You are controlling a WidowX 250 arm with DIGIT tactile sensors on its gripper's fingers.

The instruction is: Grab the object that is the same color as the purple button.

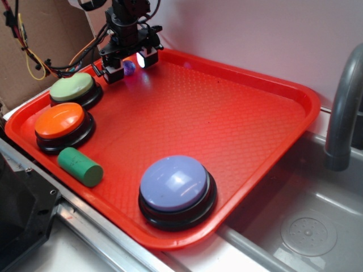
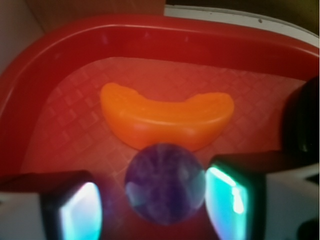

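Exterior: gripper (image 1: 130, 65) at the red tray's (image 1: 255, 136) far corner, purple ball (image 1: 129, 66) btwn jaws, well away from purple button (image 1: 177, 188).

Wrist: jaws apart; ball (image 2: 165, 183) centred, touching right pad, gap on left; orange wedge (image 2: 166, 121) just behind.

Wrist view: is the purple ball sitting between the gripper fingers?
Yes, the purple ball sits between the two fingers of the gripper, just in front of the orange wedge.

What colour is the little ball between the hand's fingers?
Dark purple ball, faintly streaked; clearest in the wrist view.
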